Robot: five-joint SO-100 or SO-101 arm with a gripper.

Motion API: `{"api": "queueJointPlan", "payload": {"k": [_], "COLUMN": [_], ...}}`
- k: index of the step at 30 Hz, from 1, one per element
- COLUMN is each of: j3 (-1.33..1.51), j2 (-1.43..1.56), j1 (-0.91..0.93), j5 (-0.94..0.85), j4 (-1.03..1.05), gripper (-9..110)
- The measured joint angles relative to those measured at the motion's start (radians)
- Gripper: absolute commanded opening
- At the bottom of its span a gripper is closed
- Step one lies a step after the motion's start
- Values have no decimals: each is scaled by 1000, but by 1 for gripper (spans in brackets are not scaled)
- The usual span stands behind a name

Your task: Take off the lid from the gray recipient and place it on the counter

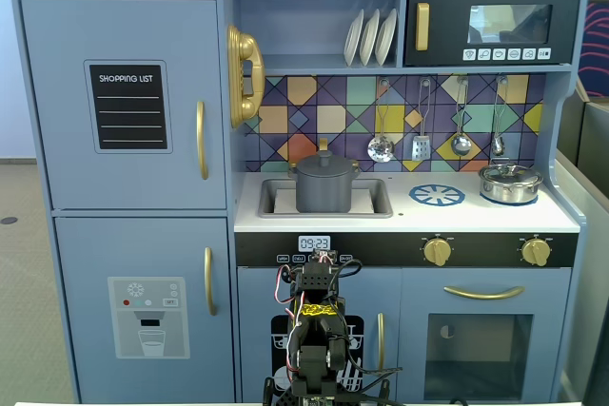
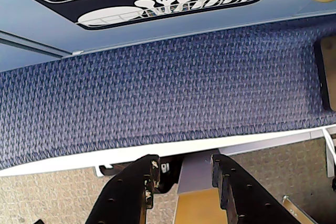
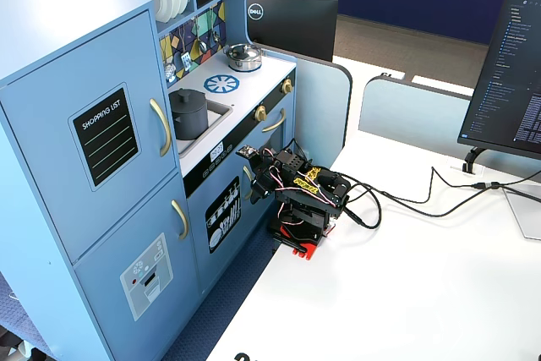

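Observation:
The gray recipient stands in the recessed sink of the white counter, with the dark gray lid on top of it. Both also show in a fixed view from the side, the recipient and its lid. My arm is folded low on the white desk, in front of the kitchen's dishwasher door and well below the counter. In the wrist view my gripper points down at the desk edge and blue carpet. Its jaws stand apart with nothing between them.
A shiny silver pot sits at the right of the counter, next to the printed blue burner ring. Ladles hang on the tiled back wall. Cables run across the desk to the arm's base.

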Motion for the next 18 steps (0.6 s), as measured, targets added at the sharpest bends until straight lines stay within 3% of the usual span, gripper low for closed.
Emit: {"api": "queueJointPlan", "payload": {"k": [18], "j3": [0], "j2": [0], "j1": [37], "j5": [-38], "j4": [3], "gripper": [0]}}
